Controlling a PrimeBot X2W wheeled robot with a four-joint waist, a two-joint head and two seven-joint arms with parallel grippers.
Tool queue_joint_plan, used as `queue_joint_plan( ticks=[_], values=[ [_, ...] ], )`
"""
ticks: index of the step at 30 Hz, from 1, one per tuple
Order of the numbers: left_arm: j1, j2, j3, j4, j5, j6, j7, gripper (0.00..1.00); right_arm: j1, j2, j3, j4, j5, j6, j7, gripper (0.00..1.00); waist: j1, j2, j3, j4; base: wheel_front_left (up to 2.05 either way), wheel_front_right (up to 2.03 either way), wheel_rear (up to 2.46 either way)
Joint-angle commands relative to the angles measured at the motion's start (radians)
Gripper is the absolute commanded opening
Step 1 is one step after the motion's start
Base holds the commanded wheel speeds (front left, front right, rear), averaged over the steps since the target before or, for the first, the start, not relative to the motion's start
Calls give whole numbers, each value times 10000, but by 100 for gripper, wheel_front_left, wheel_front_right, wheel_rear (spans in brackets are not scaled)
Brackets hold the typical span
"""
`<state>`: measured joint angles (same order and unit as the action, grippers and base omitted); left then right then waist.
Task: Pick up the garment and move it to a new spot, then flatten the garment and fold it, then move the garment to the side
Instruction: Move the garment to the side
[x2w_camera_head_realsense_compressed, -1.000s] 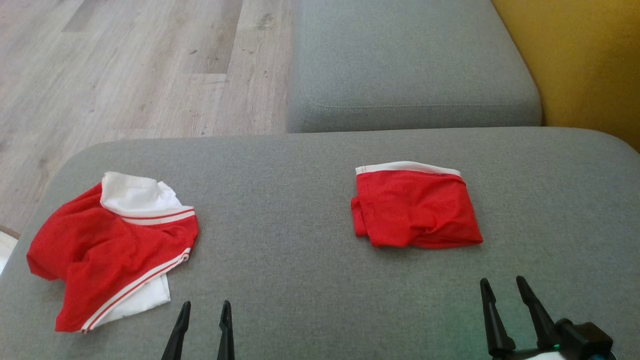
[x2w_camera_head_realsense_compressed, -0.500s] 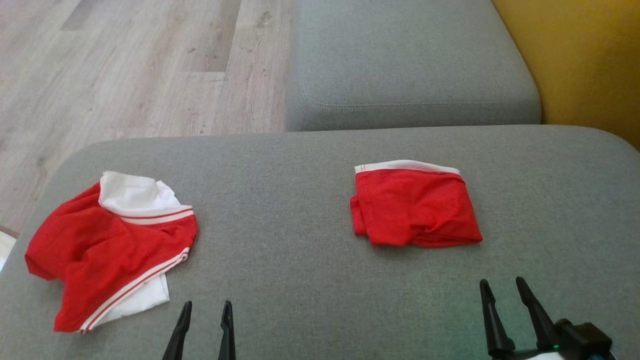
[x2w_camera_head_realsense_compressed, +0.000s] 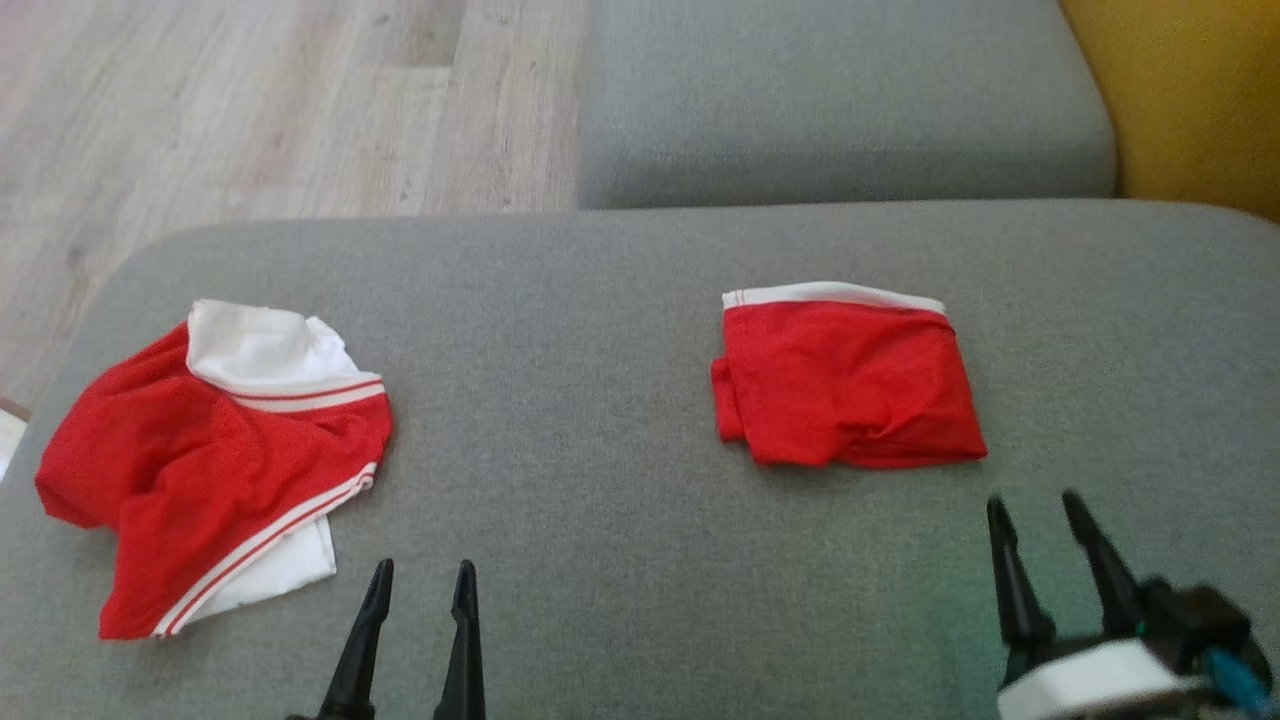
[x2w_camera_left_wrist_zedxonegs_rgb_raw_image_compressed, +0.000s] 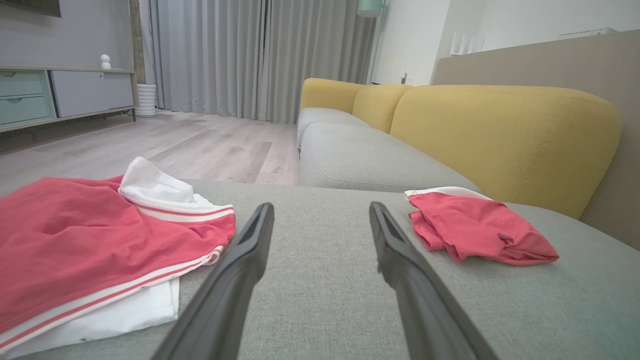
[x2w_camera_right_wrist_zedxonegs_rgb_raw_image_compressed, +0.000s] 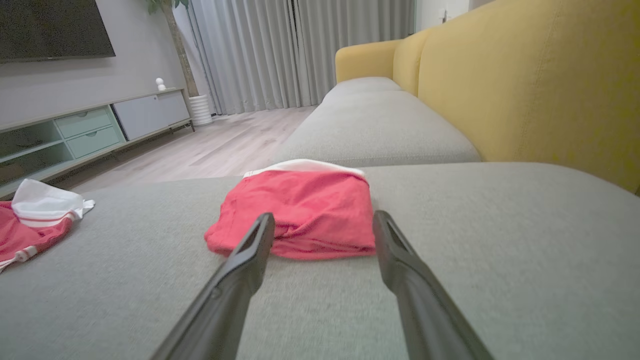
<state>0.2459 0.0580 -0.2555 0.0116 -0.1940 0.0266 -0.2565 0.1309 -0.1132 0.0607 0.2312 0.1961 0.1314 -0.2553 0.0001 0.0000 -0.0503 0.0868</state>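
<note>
Red folded garment (x2w_camera_head_realsense_compressed: 850, 385), left gripper (x2w_camera_head_realsense_compressed: 423, 572) and right gripper (x2w_camera_head_realsense_compressed: 1032, 500) spread, curtains (x2w_camera_left_wrist_zedxonegs_rgb_raw_image_compressed: 240, 55) in wrist views

Wide bare strip of grey cushion (x2w_camera_head_realsense_compressed: 560, 400) runs near to far btwn crumpled red/white garment (x2w_camera_head_realsense_compressed: 200, 470) at left & folded red garment (x2w_camera_head_realsense_compressed: 850, 385) at right; both lie low. Near edge also bare. Far right, yellow backrest (x2w_camera_head_realsense_compressed: 1190, 90) walls that side.
</note>
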Motion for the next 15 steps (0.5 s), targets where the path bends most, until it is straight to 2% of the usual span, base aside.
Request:
queue_joint_plan(
  ticks=[1,4,8,15],
  values=[
    [-498,-78,237,-358,2,2,-53,100,-622,-248,176,-249,-65,-7,-64,100,-1,0,145,4,0,0,0],
    [-635,-78,262,-604,240,185,-53,100,-1343,-426,162,196,-110,-7,-64,100,-1,0,492,18,0,0,0],
    [-933,-78,228,-828,290,352,-53,100,-2569,-537,80,1389,19,-7,2,100,-1,0,1083,106,0,0,0],
    [-1627,-78,-156,-865,164,411,-53,100,-4736,-710,-139,3705,562,-7,1570,100,-1,0,1843,393,0,0,0]
  ],
)
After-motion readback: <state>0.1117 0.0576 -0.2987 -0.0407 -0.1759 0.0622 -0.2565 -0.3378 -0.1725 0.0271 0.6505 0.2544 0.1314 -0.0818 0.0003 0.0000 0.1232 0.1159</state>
